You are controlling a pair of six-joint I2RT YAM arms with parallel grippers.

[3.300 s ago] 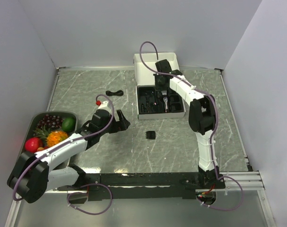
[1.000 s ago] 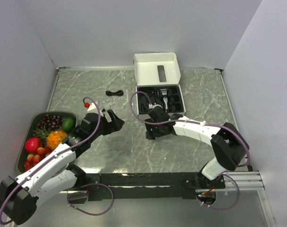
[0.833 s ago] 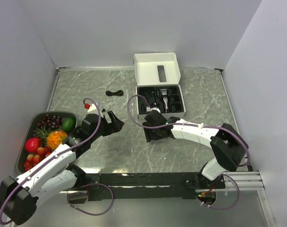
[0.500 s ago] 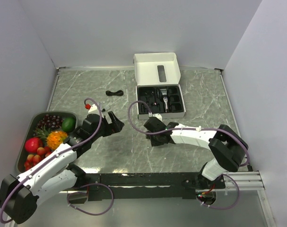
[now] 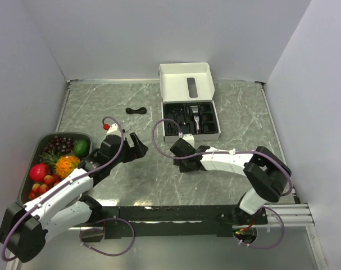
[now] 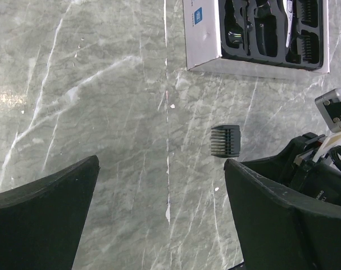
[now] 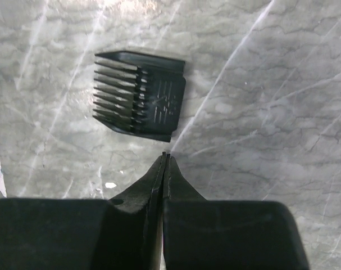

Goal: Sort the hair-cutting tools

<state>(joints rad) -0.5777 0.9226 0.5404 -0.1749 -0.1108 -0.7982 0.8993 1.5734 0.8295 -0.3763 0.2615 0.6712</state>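
Grey marble desk (image 5: 103, 101) seen from above, two robot arms reaching in from 6 o'clock. At far left, a tray (image 5: 74, 134) of fruit. Next, the left tool (image 6: 160, 163) hangs wide open and empty above bare desk. A short coiled black cable (image 5: 135, 110) lies toward 11 o'clock, well apart from both arms.

Right of centre, a small black comb guard (image 7: 139, 95) lies flat on the desk. It is a squat block of glossy plastic: a row of parallel teeth points to 9 o'clock, and the solid back, with faint embossed markings, faces 3 o'clock.

The right tool (image 7: 165, 157) is pinched fully closed, holding nothing. In its wrist camera the guard sits just beyond the tip at about 11 o'clock, very close, with no clear contact. This arm is much the nearer. To grip the guard it would likely need to open and shift toward 11 o'clock.

Further toward 12 o'clock stands an open white box (image 5: 192, 136) with a black insert.
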